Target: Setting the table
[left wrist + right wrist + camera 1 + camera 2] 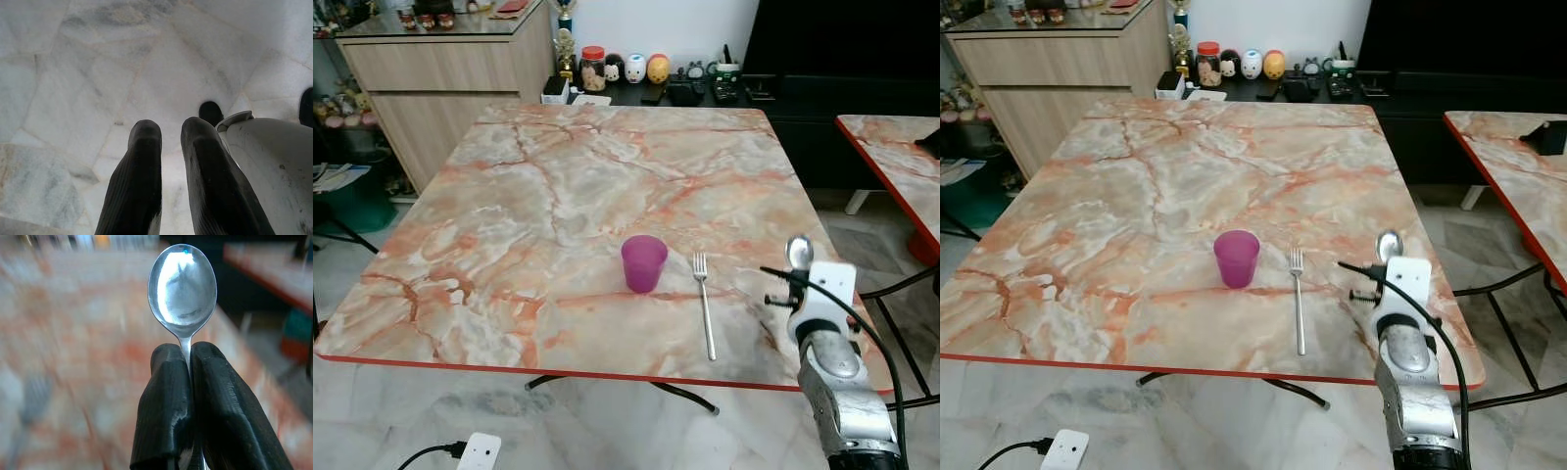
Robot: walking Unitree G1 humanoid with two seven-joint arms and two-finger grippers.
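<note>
Two black fingers of the right hand (188,362), raised on its arm at lower right over the table (558,196) edge, pinch a spoon (182,286) upright, right of the fork (704,304) and cup (643,262).

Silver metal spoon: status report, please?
Right gripper shut on silver metal spoon, over marble table edge. Left gripper idle, open above floor. Silver fork, purple plastic cup already set.

On the table (558,196) before you, a cup (643,262) stands left of a fork (704,304); your right gripper (188,367), pinching a spoon (182,286), hangs over the near right corner, beside the fork.
</note>
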